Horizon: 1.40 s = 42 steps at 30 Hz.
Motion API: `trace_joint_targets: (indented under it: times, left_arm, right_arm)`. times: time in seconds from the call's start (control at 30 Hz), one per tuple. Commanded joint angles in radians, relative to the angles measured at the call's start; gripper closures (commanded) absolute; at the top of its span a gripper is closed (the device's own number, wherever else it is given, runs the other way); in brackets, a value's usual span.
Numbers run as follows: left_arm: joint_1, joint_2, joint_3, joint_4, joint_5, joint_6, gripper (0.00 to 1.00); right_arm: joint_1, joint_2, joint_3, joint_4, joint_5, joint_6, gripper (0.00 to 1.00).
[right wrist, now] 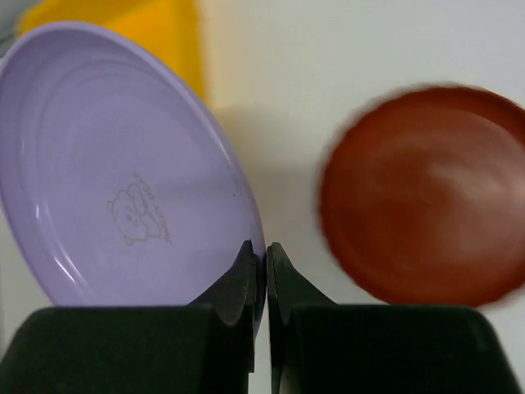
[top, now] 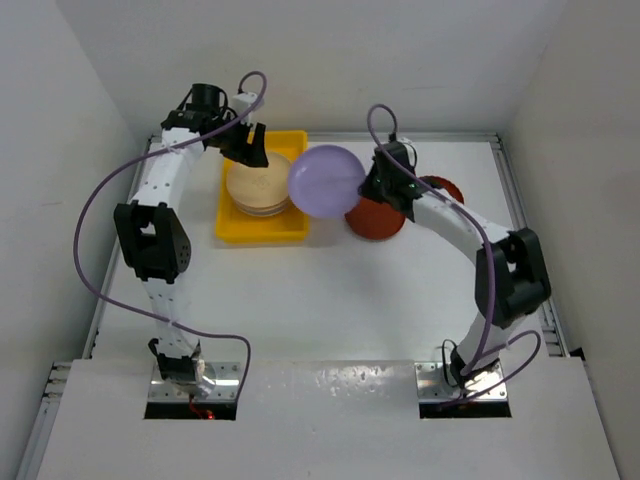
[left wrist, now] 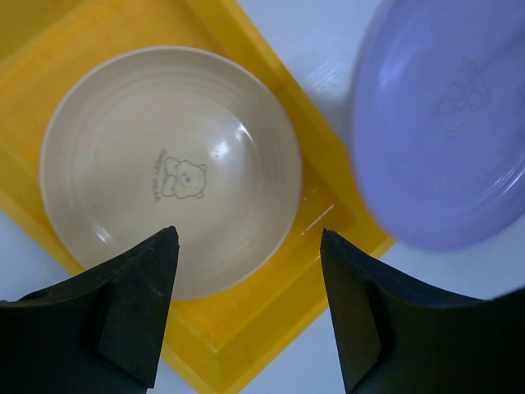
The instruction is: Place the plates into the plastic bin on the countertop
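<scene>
Overhead view only: two dark red plates (top: pixel 378 218) sit on the countertop (top: pixel 330 300) to the right of the plastic bin (top: pixel 232 230), partly under the right arm. The right wrist view catches just one of them, blurred. Overhead also shows the cream plate (top: pixel 256 186) topping a short stack inside the bin; the left wrist view shows only that top plate, lying flat.

Printing: a small bear outline with a curved line of lettering at the centre of the cream plate, and the same on the lilac plate (right wrist: pixel 115 189) — letters too small to read.

Right gripper (right wrist: pixel 258 275): fingers pressed together on the lilac plate's rim. The plate is held tilted in the air, and seen from above its edge overlaps the bin's right wall.

Left gripper (left wrist: pixel 246 304): fingers spread wide, holding nothing — hovers over the cream plate.
</scene>
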Motion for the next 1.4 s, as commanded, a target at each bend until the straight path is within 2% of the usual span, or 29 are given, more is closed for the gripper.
trace_joint_targets:
  times: [0.0, 0.03, 0.1, 0.23, 0.37, 0.43, 0.53, 0.77, 0.83, 0.87, 0.97, 1.03, 1.13, 1.37]
  left_arm:
    - [-0.039, -0.058, -0.026, 0.007, -0.007, 0.028, 0.28]
    - [-0.048, -0.058, -0.026, 0.007, -0.033, 0.028, 0.28]
    - [-0.048, -0.049, -0.026, 0.007, -0.068, 0.019, 0.28]
    - [-0.038, -0.039, -0.026, 0.018, -0.125, -0.004, 0.29]
    - [-0.028, -0.039, -0.026, 0.018, -0.097, -0.004, 0.51]
    - [-0.028, -0.039, -0.044, 0.018, -0.107, -0.004, 0.79]
    - [-0.028, -0.039, -0.057, 0.018, -0.096, -0.004, 0.90]
    - [-0.028, -0.021, -0.058, -0.031, -0.007, 0.030, 1.00]
    - [-0.005, -0.009, -0.036, -0.031, -0.007, 0.019, 1.00]
    - [0.005, -0.009, -0.020, -0.031, -0.007, -0.012, 1.00]
    - [0.067, 0.031, 0.075, -0.022, -0.035, -0.067, 1.00]
    - [0.123, 0.070, 0.125, -0.022, -0.047, -0.110, 1.00]
    - [0.185, 0.090, 0.159, 0.010, -0.047, -0.157, 1.00]
    - [0.203, 0.152, 0.083, 0.065, -0.093, -0.171, 1.00]
  right_arm:
    - [0.028, 0.106, 0.218, -0.050, -0.187, -0.137, 1.00]
    - [0.040, 0.124, 0.305, -0.063, -0.237, -0.159, 1.00]
    - [0.062, 0.176, 0.341, -0.083, -0.251, -0.174, 1.00]
    - [0.099, 0.181, 0.334, -0.028, -0.293, -0.191, 1.00]
    - [0.099, 0.173, 0.308, 0.007, -0.305, -0.179, 1.00]
    - [0.097, 0.167, 0.303, 0.022, -0.307, -0.176, 1.00]
    - [0.102, 0.161, 0.300, 0.045, -0.314, -0.174, 1.00]
    - [0.092, 0.162, 0.285, 0.068, -0.313, -0.167, 0.99]
    - [0.086, 0.170, 0.288, 0.082, -0.314, -0.162, 0.84]
    - [0.085, 0.176, 0.291, 0.082, -0.316, -0.164, 0.66]
    - [0.074, 0.194, 0.335, 0.068, -0.325, -0.162, 0.42]
    - [0.065, 0.207, 0.372, 0.021, -0.334, -0.165, 0.37]
    - [0.053, 0.182, 0.366, -0.007, -0.324, -0.180, 0.36]
    - [-0.003, 0.090, 0.217, -0.008, -0.284, -0.177, 0.36]
